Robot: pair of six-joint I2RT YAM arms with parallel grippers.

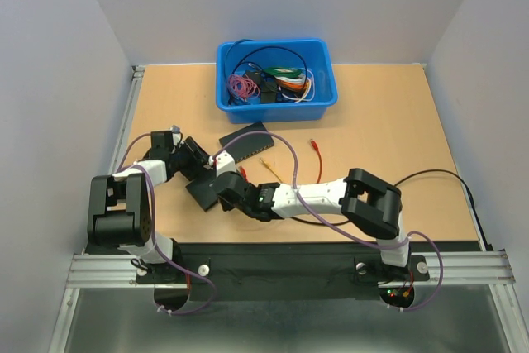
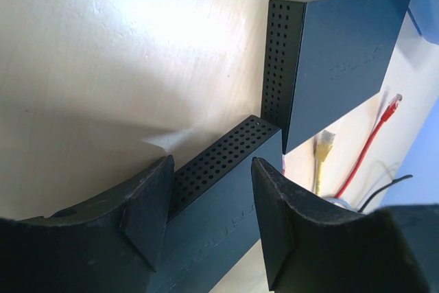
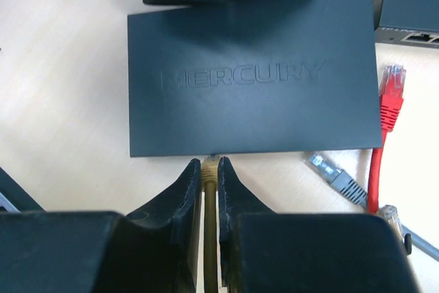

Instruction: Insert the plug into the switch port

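The right gripper (image 3: 210,168) is pinched narrow on the yellow plug (image 3: 211,161), whose tip is at the near edge of the black switch (image 3: 254,73), about a third of the way along from its left corner. The plug looks to be touching or just short of that edge. The port face itself is hidden from above, so I cannot tell whether the tip is lined up with an opening.

The left gripper (image 2: 212,166) stands about half wide, its fingers (image 2: 147,204) closed around the switch's vented end (the far side from the plug). It appears to be holding the switch in place on the table (image 3: 68,101).

The main risk, as I judge it, is a push that lands on the wall between ports. The plug could then twist in the thin pinch or bend at the yellow cable (image 3: 210,252).

If the left hold is only light, the switch could slide or turn away from the push, and the plug would never seat. The plug's latch side is not visible either (upside down, it will not go in).

A red plug (image 3: 391,87) and a grey plug (image 3: 322,166) lie just beside the right fingers. A sideways correction could snag them.
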